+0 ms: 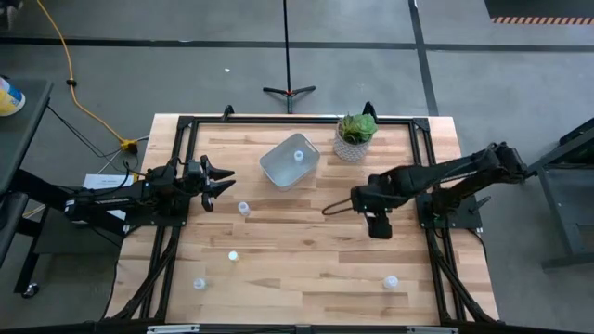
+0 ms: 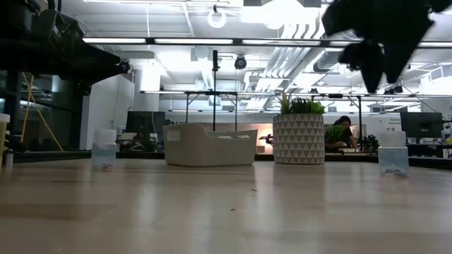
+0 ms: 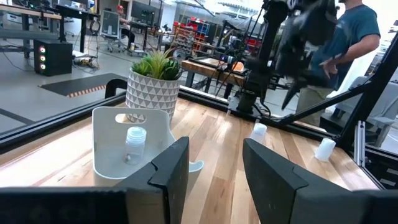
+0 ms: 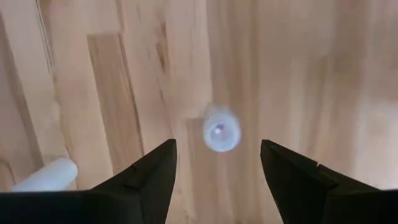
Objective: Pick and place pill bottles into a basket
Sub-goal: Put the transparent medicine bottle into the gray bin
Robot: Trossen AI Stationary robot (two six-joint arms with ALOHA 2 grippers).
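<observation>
Overhead — right tool (image 4: 214, 168) agape above round-capped pill bottle (image 4: 221, 129)

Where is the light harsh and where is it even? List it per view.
Low view: the ceiling strip lights glare, so the right gripper hangs as a black silhouette. High view: even light, only faint shadows on the table. Right wrist view: soft light on the pill bottle below the gripper. Left wrist view: past the left gripper, the basket is evenly lit.

potted plant (image 1: 355, 135) | table's far edge || person (image 3: 348, 37) | beyond table
</observation>
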